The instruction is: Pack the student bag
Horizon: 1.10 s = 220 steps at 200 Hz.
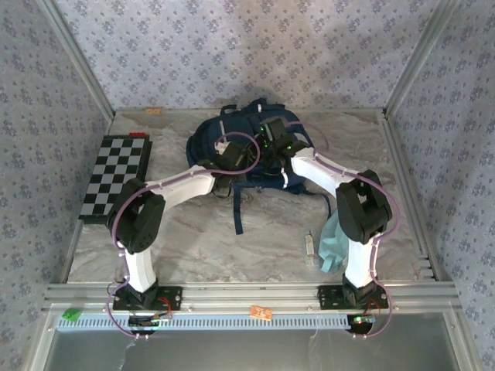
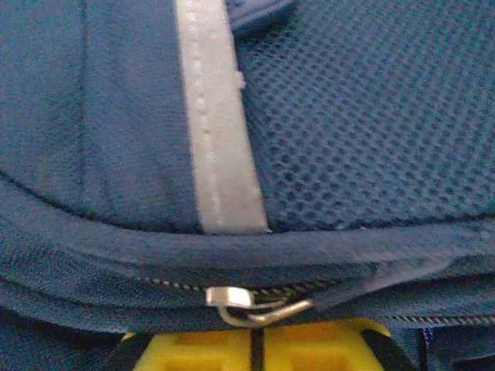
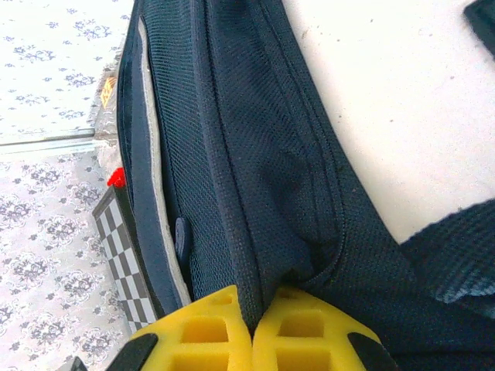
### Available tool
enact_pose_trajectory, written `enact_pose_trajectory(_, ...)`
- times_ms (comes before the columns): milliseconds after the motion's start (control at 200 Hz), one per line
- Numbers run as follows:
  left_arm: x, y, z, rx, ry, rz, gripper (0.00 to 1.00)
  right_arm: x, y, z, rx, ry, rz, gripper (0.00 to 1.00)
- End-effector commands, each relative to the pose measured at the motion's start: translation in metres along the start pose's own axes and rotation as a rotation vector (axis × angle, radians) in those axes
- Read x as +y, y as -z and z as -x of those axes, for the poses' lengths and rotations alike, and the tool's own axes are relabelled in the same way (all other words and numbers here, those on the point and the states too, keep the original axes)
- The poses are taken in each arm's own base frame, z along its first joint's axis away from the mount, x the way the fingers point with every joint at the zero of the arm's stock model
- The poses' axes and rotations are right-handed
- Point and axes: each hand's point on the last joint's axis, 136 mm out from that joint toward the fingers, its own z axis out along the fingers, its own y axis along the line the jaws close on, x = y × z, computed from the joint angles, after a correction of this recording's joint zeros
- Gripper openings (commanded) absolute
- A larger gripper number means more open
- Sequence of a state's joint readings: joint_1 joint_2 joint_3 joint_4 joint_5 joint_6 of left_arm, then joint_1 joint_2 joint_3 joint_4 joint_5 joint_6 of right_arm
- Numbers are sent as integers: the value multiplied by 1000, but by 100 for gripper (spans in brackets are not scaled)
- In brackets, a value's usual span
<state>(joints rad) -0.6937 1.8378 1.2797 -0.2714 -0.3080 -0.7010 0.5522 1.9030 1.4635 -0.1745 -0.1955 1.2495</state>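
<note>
The student bag (image 1: 232, 139), a navy backpack with a pale stripe (image 2: 216, 124), lies at the back middle of the table. My left gripper (image 1: 230, 157) rests on its left side. In the left wrist view the yellow fingers (image 2: 193, 348) are pressed together, and the metal zipper pull (image 2: 236, 300) meets their tips on the bag's zip line. My right gripper (image 1: 275, 141) is on the bag's right side. Its jaws (image 3: 253, 313) pinch a fold of the navy mesh fabric (image 3: 263, 193).
A black-and-white chessboard (image 1: 116, 176) lies at the left, seen also beside the bag (image 3: 124, 255). A teal pouch (image 1: 334, 239) and a small white item (image 1: 309, 246) sit by the right arm's base. A dark strap (image 1: 237, 205) trails toward the front. Patterned walls enclose the table.
</note>
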Motion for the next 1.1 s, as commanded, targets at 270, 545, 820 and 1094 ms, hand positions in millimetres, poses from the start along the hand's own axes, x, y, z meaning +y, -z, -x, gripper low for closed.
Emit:
enact_pose_trajectory(270,55,51,-2,6,-117,11,0,34,51,18,-45,67,116,0)
enact_pose_trajectory(545,104,28,12,40,-236,80,0,34,56,4,39,146,117,0)
enact_pose_trajectory(820,26,62,-16,55,-297,-174,0,30,46,42,133,273,88,0)
enact_pose_trajectory(1094,-63,74,-30,45,-210,-296,0,30,67,76,145,356,4,49)
